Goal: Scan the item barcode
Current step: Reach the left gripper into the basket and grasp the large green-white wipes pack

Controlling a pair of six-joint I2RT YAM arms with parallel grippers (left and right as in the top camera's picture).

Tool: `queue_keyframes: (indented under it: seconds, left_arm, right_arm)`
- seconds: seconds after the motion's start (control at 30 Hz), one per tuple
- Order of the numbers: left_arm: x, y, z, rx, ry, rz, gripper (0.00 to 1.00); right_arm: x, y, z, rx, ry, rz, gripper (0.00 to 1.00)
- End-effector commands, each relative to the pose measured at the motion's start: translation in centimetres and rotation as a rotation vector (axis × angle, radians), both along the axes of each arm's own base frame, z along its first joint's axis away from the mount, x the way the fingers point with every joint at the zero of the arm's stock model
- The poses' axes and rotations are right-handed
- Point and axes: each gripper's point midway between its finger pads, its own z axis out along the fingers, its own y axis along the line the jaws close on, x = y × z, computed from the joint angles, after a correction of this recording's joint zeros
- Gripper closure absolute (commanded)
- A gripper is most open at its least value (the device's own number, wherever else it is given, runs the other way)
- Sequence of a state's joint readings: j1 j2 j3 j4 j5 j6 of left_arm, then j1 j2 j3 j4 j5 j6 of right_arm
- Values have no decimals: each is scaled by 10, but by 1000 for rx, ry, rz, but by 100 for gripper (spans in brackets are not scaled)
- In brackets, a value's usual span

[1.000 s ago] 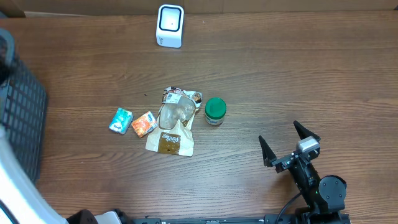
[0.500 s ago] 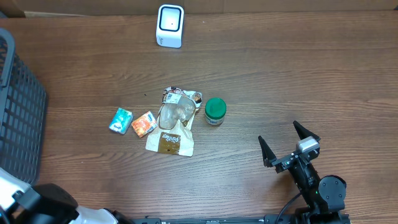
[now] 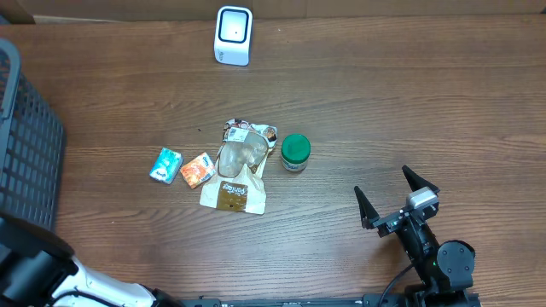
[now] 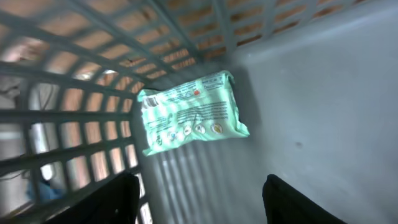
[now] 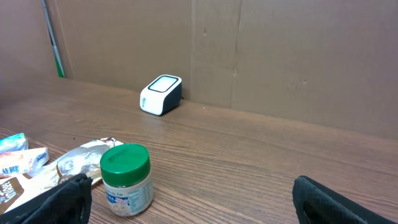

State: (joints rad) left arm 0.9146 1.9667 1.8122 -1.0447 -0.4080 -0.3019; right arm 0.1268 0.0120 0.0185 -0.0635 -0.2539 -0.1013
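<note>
The white barcode scanner [image 3: 233,34] stands at the table's far edge and also shows in the right wrist view [image 5: 161,94]. A light green packet [image 4: 191,112] lies flat on the basket's grey floor, beside the slatted wall. My left gripper [image 4: 202,202] hangs open above that floor, nearer than the packet, holding nothing. A green-lidded jar [image 3: 295,153], a brown pouch [image 3: 236,176], an orange packet [image 3: 198,170] and a teal packet [image 3: 166,165] lie mid-table. My right gripper [image 3: 397,198] rests open at the front right, with the jar [image 5: 126,179] ahead to its left.
The dark slatted basket [image 3: 26,162] stands at the table's left edge. My left arm [image 3: 34,273] fills the front-left corner of the overhead view. A cardboard wall [image 5: 280,56] runs behind the scanner.
In the overhead view my left arm has swung from along the left edge down into the front-left corner. The right arm and the table items have not moved.
</note>
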Motion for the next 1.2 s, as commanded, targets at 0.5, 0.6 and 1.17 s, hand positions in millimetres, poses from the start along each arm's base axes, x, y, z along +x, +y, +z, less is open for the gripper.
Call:
queue_keyframes:
  seconds: [0.5, 0.6, 1.17]
  left_arm:
    - [1, 27, -127, -124, 234, -117, 37]
    - [-1, 25, -133, -141, 247, -118, 44]
    - [10, 11, -112, -141, 242, -158, 96]
  right_arm:
    - [1, -1, -2, 1, -4, -8, 0]
    - [1, -1, -2, 1, -4, -8, 0]
    - [1, -1, -2, 1, -4, -8, 0]
